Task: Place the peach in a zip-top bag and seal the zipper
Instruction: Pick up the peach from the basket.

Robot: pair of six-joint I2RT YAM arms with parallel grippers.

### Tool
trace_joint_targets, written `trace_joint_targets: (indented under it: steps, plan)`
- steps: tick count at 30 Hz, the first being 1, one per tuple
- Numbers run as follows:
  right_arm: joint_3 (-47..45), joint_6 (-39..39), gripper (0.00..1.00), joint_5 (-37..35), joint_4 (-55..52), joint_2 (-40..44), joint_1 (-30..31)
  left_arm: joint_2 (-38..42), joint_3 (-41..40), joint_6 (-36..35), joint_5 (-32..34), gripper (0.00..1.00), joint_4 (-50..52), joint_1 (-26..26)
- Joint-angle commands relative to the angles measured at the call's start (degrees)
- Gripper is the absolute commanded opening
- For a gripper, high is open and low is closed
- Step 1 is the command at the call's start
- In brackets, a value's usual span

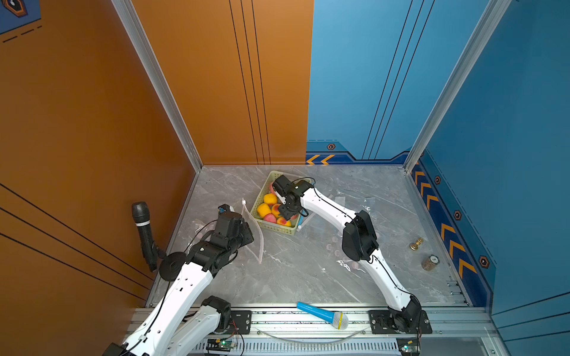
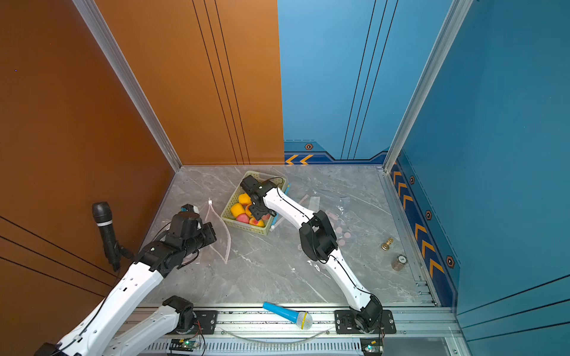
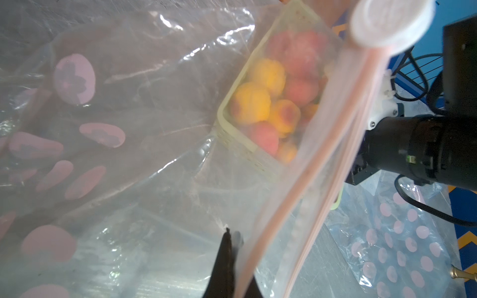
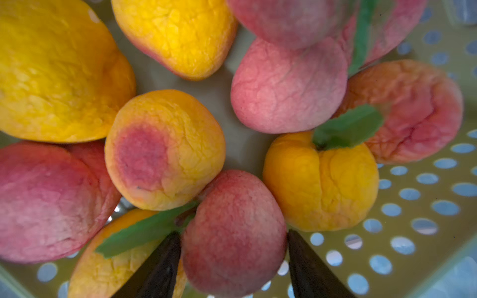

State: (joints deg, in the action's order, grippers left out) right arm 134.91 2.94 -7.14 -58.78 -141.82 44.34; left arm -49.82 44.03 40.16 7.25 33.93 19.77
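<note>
A yellow-green basket point(image 1: 273, 228) point(image 2: 246, 228) at the back middle of the table holds several pink and yellow peaches. My right gripper point(image 4: 233, 233) point(image 1: 282, 213) reaches down into it, open, one finger on each side of a pink peach point(image 4: 232, 232) and close against it; the peach still lies among the others. To the left, the clear zip-top bag point(image 1: 257, 237) point(image 3: 154, 129) with a pink zipper strip point(image 3: 335, 144) is held up off the table. My left gripper point(image 3: 228, 233) is shut on the bag's film beside the zipper. The white slider point(image 3: 389, 20) sits at the strip's end.
Other clear bags with pink dots point(image 1: 339, 249) point(image 3: 402, 245) lie under my right arm. A blue toy microphone point(image 1: 324, 315) lies on the front rail, and a black microphone point(image 1: 143, 234) stands at the left wall. A brass weight point(image 1: 416, 243) and a small cylinder point(image 1: 430, 262) stand at the right.
</note>
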Motion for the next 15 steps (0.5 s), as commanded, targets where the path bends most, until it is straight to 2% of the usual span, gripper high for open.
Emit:
trace_joint_targets:
  steps: [1,15]
  plan:
    - [-0.98,0.41,0.67,1.94,-1.62,4.18,-0.44,-0.88,1.74,0.18,-3.14,0.0,-0.86,-0.13]
    - [-1.58,-0.88,0.64,4.73,-2.04,-0.36,-0.95,-2.29,2.07,4.09,-4.43,0.0,-4.3,1.58]
